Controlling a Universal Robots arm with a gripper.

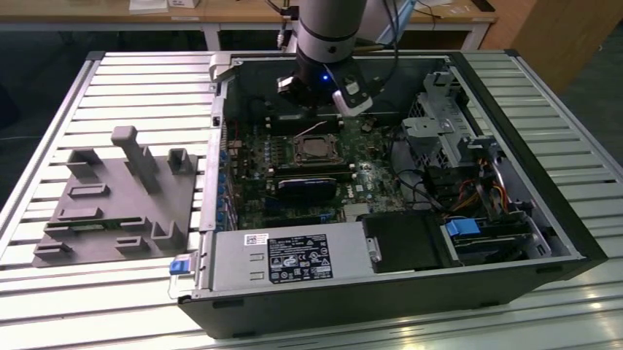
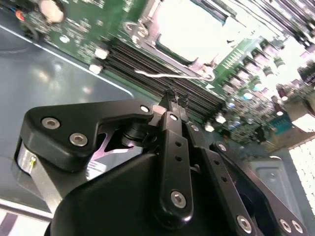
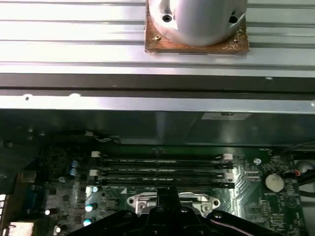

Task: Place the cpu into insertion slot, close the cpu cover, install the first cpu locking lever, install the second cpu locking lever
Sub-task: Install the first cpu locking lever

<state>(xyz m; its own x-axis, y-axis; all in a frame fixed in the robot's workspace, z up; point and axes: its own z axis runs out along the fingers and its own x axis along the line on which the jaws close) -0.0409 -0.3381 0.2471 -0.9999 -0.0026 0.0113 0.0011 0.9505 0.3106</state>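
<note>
- The cpu (image 1: 314, 150) is a small flat square with a silver-grey metal top. It lies in the insertion slot (image 1: 314, 163) on the green circuit board (image 1: 375, 179).
- The cpu cover (image 1: 298, 150), a thin silver frame, appears to lie flat around the chip.
- In the first wrist view, long black memory slots (image 3: 162, 169) with white end clips run beside the socket.
- The black computer case (image 1: 545, 182) lies open on a ribbed aluminium counter (image 1: 146, 95), next to a matte grey moulded fixture (image 1: 117, 197).
- Pale wooden tables (image 1: 244, 11) stand behind.
- The black pincer (image 2: 172, 101) hangs inside the case with its tips together. It is just beside a thin, raised wire lever (image 2: 172, 76) at the socket's edge, and whether they touch cannot be told.
</note>
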